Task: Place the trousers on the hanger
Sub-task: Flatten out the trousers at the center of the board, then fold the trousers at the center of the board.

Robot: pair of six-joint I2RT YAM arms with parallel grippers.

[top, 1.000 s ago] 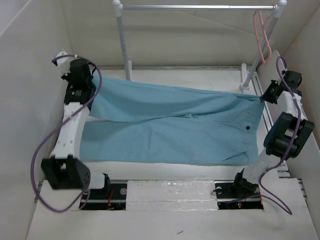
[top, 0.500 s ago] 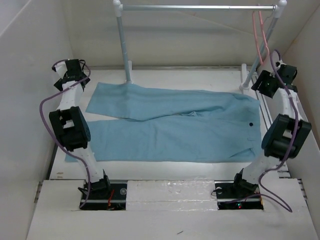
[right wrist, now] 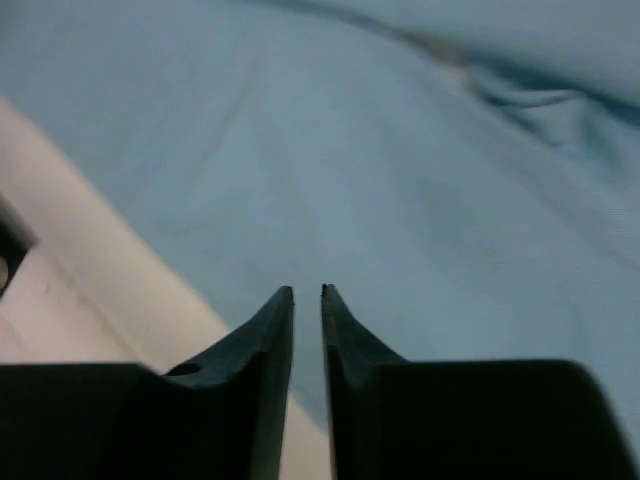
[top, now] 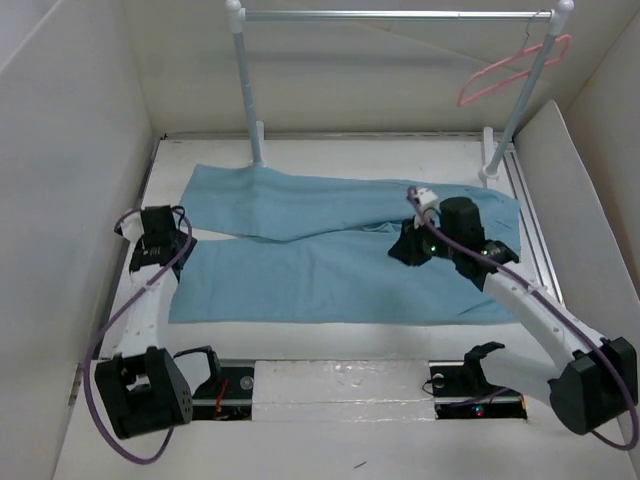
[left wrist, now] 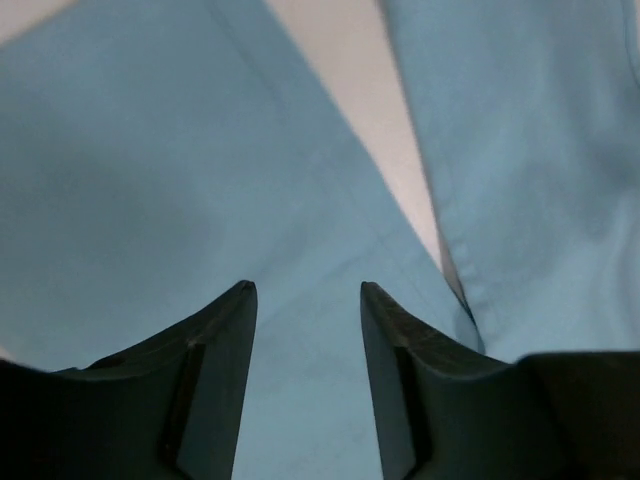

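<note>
Since the earlier frame both arms have left the far corners. The left arm is pulled back to the near left and the right arm has swung in over the middle. The hanger (top: 466, 95) now shows broadside and tilted.

Left gripper (top: 170, 245) (left wrist: 305, 300) sits at the leg ends, jaws apart, nothing between them. Below it we see the two legs and a wedge of bare table (top: 330, 150).

The trousers (top: 320, 260) (left wrist: 150, 150) (right wrist: 400, 180) lie flat across the table, legs left, waist right.

Right gripper (top: 405, 252) (right wrist: 307, 295) is low over the crotch area, fingers nearly together and empty.

The hanger hangs far right on the rail (top: 400, 15), well apart from the cloth.

Risks as we see them:
- The tilted hanger may be swinging. A reach now could miss it or knock it off the rail.
- A pinch here may catch only one leg or layer, so the rest drags and bunches.
</note>
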